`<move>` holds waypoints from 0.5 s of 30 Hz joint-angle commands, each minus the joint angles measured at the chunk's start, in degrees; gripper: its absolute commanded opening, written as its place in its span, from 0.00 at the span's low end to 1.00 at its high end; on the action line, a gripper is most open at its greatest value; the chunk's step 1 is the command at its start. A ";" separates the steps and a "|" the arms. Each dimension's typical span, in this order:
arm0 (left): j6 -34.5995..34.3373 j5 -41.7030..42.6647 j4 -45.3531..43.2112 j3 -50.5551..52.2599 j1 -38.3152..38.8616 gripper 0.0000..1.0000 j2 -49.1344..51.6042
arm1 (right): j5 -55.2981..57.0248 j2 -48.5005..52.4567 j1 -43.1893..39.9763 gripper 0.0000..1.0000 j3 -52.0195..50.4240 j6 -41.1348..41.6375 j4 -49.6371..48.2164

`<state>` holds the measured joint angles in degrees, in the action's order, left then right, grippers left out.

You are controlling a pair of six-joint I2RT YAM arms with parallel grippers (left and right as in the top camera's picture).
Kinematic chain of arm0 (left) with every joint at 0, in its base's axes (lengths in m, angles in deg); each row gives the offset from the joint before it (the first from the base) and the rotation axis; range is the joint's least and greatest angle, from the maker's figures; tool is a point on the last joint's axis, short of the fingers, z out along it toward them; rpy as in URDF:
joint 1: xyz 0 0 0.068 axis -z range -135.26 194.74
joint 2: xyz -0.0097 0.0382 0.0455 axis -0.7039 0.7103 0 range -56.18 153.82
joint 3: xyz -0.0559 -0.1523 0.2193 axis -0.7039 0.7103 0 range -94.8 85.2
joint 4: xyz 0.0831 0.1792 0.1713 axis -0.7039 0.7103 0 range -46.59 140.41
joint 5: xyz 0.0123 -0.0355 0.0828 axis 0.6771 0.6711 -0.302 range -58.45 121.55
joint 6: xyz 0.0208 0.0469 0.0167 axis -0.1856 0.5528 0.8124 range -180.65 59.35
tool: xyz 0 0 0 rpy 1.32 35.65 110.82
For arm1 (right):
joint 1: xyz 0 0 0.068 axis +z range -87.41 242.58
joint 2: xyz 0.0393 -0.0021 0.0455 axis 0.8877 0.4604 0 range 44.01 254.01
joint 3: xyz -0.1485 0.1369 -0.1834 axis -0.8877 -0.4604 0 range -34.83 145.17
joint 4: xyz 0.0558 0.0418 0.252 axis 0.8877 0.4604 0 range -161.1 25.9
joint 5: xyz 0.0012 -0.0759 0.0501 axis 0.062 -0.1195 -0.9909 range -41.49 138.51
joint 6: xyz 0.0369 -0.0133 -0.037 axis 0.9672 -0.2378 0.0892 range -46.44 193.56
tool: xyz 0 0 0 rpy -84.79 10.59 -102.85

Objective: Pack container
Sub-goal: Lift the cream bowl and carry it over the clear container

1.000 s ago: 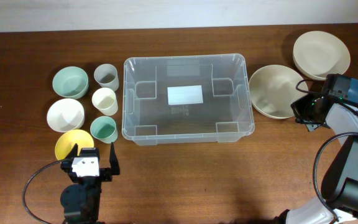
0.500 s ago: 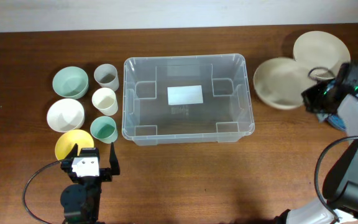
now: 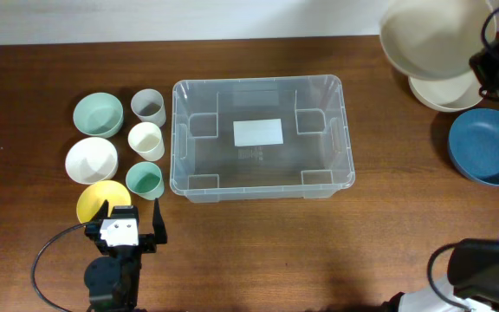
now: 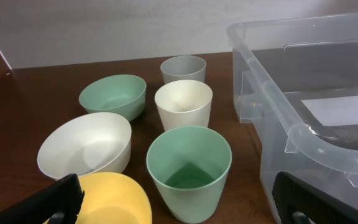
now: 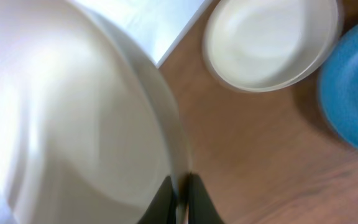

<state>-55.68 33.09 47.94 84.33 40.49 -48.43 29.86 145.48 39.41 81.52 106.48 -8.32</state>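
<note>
Rising overhead, the right pincer [image 3: 483, 66] has lifted the cream bowl [image 3: 427, 39] off the surface at far right; the container [image 3: 261, 82] waits empty at centre. Left wrist: the left pincer [image 4: 179, 205] gapes idle. Right wrist: closed fingers [image 5: 199, 202] clamp the bowl's rim, ready for packing.

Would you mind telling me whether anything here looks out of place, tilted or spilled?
Only the large cream bowl: it hangs tilted above the table at the far right, pinched by its rim in the right gripper. Nothing is spilled, and the container sits square and empty.
</note>
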 commanded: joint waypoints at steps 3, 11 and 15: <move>0.74 0.44 0.07 0.33 0.22 1.00 -0.04 | -9.94 -1.90 9.07 0.03 7.87 -10.05 6.58; 0.74 0.42 0.07 0.33 0.22 0.99 -0.04 | -5.62 -1.46 26.95 0.04 6.54 -13.73 12.24; 0.74 0.44 0.07 0.33 0.22 0.99 -0.04 | -0.87 -1.16 32.33 0.04 6.54 -14.10 14.58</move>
<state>-55.68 33.09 47.94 84.33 40.49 -48.41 24.68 144.30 68.34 88.17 93.83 5.39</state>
